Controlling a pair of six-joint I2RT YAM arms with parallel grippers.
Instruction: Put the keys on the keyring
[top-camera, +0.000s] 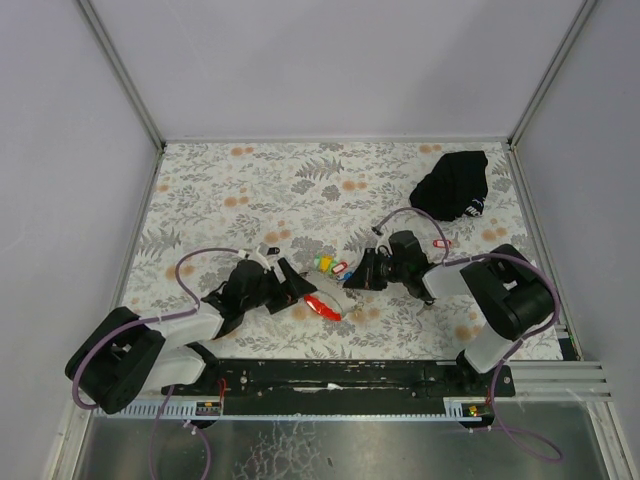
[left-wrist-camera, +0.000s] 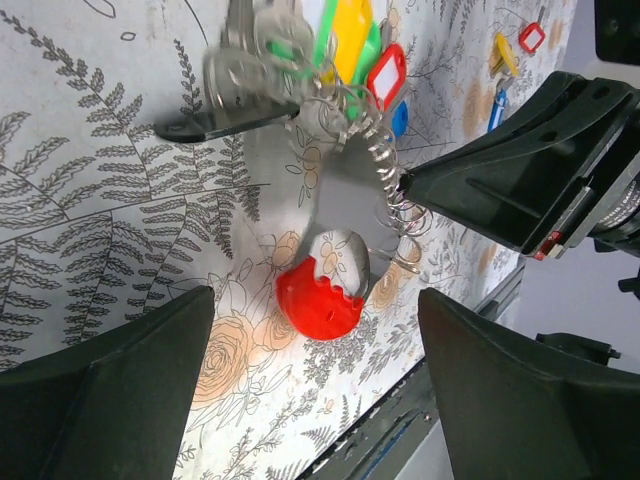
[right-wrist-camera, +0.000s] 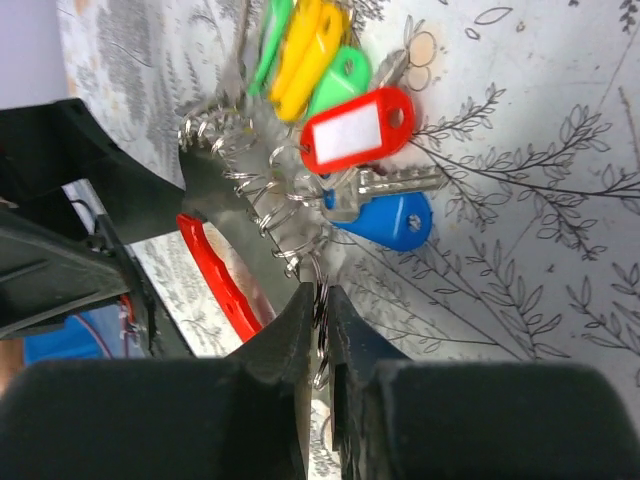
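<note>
The keyring (left-wrist-camera: 340, 200) is near the middle of the table (top-camera: 230, 190), between the two arms. Its red end (left-wrist-camera: 318, 300) sits in the gap between the jaws of the left gripper (top-camera: 297, 285). Those jaws are spread wide and do not touch it. The right gripper (top-camera: 361, 272) comes in from the other side. Its jaws are pressed together and pinch one of the little metal rings (right-wrist-camera: 300, 258) on the keyring. A bunch of keys (right-wrist-camera: 390, 182) is crowded right by those rings. They have a red tag (right-wrist-camera: 355, 130), a blue tag (right-wrist-camera: 395, 220), a yellow tag (right-wrist-camera: 305, 50) and a green tag (right-wrist-camera: 335, 80). A few loose keys (left-wrist-camera: 503, 60) lie apart from the bunch, near the right arm. A black cloth (top-camera: 452, 183) sits far back on the right side of the table.
</note>
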